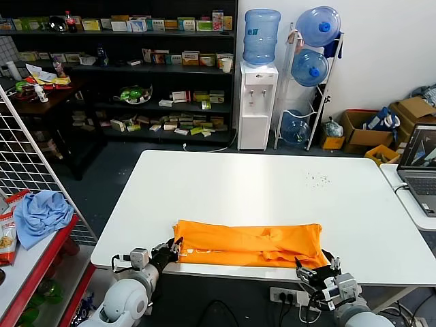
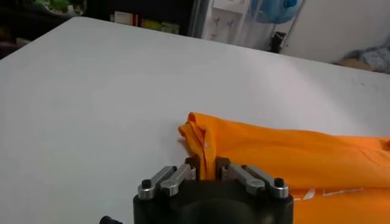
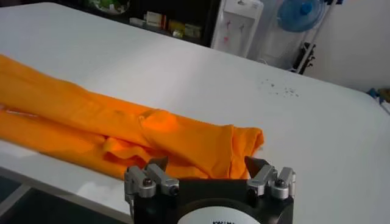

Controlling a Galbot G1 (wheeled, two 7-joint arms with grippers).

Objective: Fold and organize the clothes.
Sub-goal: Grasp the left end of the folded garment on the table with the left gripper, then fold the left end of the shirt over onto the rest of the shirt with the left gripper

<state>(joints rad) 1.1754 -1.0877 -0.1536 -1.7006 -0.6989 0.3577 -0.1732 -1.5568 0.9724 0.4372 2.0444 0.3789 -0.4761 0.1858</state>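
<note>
We have the orange T-shirt (image 1: 248, 245) lying as a long folded band along the near edge of the white worktop (image 1: 252, 184), running left to right, with a bit of white print showing near its left end. Our left gripper (image 1: 167, 252) is at the shirt's left end; in the left wrist view its fingers (image 2: 192, 165) are drawn close together with a thin raised fold of the orange fabric between them, so we judge it has pinched that edge. Our right gripper (image 1: 320, 269) sits at the near right corner, fingers (image 3: 157, 165) spread wide and holding nothing, the shirt's bunched right end just beyond them. The shirt is light, soft cotton: it will sag, wrinkle and slide on the smooth top, and layers may separate when lifted. We reckon the best hold is through all layers at each end of the band, near the corners, so the fold stays together. A light blue cloth (image 1: 41, 214) lies apart on the red shelf (image 1: 41, 255) at left.
</note>
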